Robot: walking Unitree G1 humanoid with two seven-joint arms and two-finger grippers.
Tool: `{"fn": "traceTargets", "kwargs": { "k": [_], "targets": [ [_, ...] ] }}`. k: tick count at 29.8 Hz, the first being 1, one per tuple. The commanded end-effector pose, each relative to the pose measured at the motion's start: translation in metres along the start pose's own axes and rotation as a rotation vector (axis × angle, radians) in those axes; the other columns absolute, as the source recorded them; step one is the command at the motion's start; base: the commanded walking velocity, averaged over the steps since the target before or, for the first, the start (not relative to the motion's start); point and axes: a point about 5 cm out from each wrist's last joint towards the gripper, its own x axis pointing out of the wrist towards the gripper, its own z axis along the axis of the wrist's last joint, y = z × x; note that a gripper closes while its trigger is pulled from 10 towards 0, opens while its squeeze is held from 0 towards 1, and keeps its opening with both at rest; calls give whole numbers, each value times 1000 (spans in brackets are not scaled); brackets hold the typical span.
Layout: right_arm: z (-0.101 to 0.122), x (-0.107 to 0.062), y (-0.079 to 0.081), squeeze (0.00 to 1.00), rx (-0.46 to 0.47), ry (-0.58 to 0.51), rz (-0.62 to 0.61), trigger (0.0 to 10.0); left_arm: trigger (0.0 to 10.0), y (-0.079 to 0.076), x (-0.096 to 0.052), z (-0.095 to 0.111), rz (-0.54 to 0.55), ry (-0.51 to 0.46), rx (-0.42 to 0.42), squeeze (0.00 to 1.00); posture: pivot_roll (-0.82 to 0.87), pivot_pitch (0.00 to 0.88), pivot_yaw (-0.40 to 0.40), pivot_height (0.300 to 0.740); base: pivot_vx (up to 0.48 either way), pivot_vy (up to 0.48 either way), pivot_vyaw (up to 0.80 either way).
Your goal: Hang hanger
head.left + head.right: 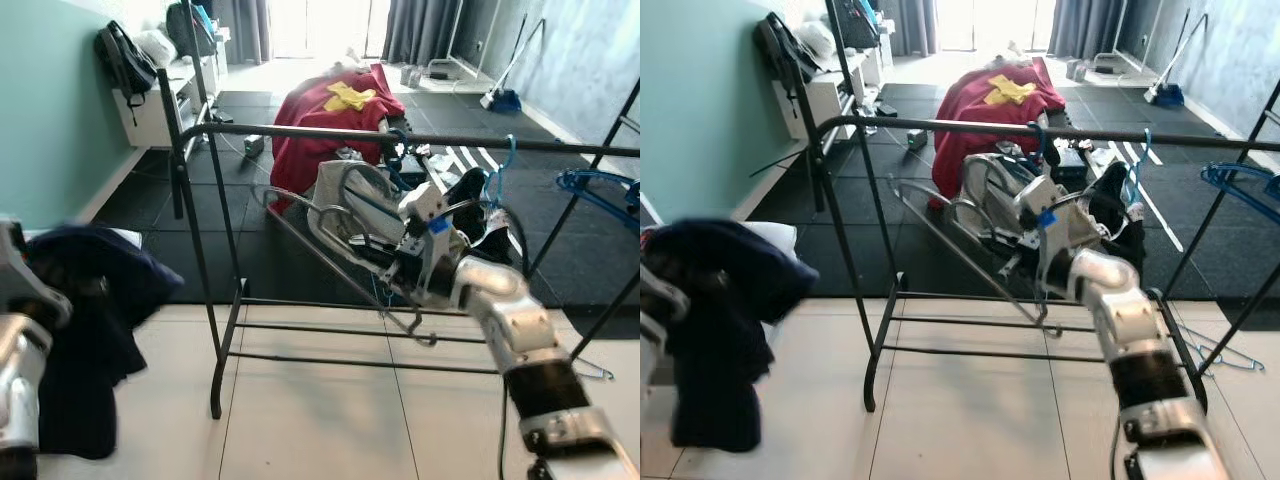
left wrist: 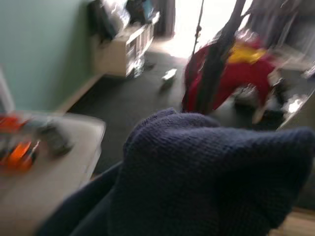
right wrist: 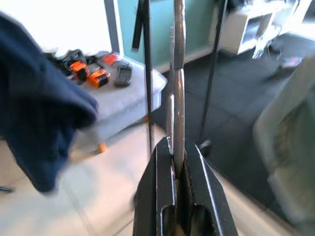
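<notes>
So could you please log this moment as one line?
right gripper: shut on metal hanger | hanger below rack rail, not hung | left arm: navy garment draped

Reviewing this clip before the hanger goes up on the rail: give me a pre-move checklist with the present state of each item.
1. Right end effector shut on the metal hanger: ok.
2. Hanger hook free to catch the rail: cannot tell; it points up, below the top rail.
3. Free rail space left of the blue hangers: ok.
4. Left arm's dark garment clear of the rack: ok, it hangs off to the left.
5. Left end effector's grip on the garment: ok, it holds the cloth.
</notes>
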Motion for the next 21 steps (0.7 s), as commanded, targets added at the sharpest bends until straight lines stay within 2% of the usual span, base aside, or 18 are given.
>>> {"fn": "traceTargets", "kwargs": {
  "k": [1, 3, 5, 6, 8, 10, 12, 13, 14, 15, 16, 18, 19, 20, 21],
  "targets": [
    [-11, 1, 3, 0, 57, 19, -25, 10000, 10000, -10, -6, -10, 9, 32, 40, 0, -19, 0, -5, 740, 0, 0, 788],
    [-52, -7, 1, 0, 208, 64, -159, 10000, 10000, -29, -42, -52, 81, 156, 67, 0, -5, 0, -21, 740, 0, 0, 784],
    [-52, -7, 1, 0, 208, 64, -159, 10000, 10000, -29, -42, -52, 81, 156, 67, 0, -5, 0, -21, 740, 0, 0, 788],
    [-65, -13, -1, 0, 258, 79, -214, 10000, 10000, -34, -52, -62, 109, 186, 68, 0, -1, 0, -25, 740, 0, 0, 788],
    [-110, -41, -10, 0, 359, 172, -375, 10000, 10000, -33, -78, -92, 153, 275, 132, 0, 13, 0, -37, 740, 0, 0, 788],
    [-110, -41, -10, 0, 359, 172, -375, 10000, 10000, -33, -78, -92, 153, 275, 132, 0, 13, 0, -37, 740, 0, 0, 788],
    [-150, -72, -7, 0, 399, 285, -487, 10000, 10000, -29, -104, -125, 151, 390, 168, 0, 20, 0, -40, 740, 0, 0, 778],
    [-150, -72, -7, 0, 399, 285, -487, 10000, 10000, -29, -104, -125, 151, 390, 168, 0, 20, 0, -40, 740, 0, 0, 775],
    [-165, -84, -3, 0, 402, 335, -522, 10000, 10000, -28, -113, -138, 133, 436, 166, 0, 20, 0, -37, 740, 0, 0, 769],
    [-165, -84, -3, 0, 402, 335, -522, 10000, 10000, -28, -113, -138, 133, 436, 166, 0, 20, 0, -37, 740, 0, 0, 769],
    [-178, -97, 3, 0, 403, 377, -559, 10000, 10000, -28, -124, -150, 126, 487, 157, 0, 16, 0, -27, 740, 0, 0, 769],
    [-178, -97, 3, 0, 403, 377, -559, 10000, 10000, -28, -124, -150, 126, 487, 157, 0, 16, 0, -27, 740, 0, 0, 769],
    [-186, -105, 8, 0, 402, 400, -581, 10000, 10000, -28, -133, -158, 124, 521, 136, 0, 15, 0, -26, 740, 0, 0, 769],
    [-186, -105, 8, 0, 402, 400, -581, 10000, 10000, -28, -133, -158, 124, 521, 136, 0, 15, 0, -26, 740, 0, 0, 769],
    [-194, -114, 14, 0, 398, 419, -603, 10000, 10000, -33, -147, -172, 100, 580, 87, 0, 8, 0, -12, 740, 0, 0, 763]
  ]
}}
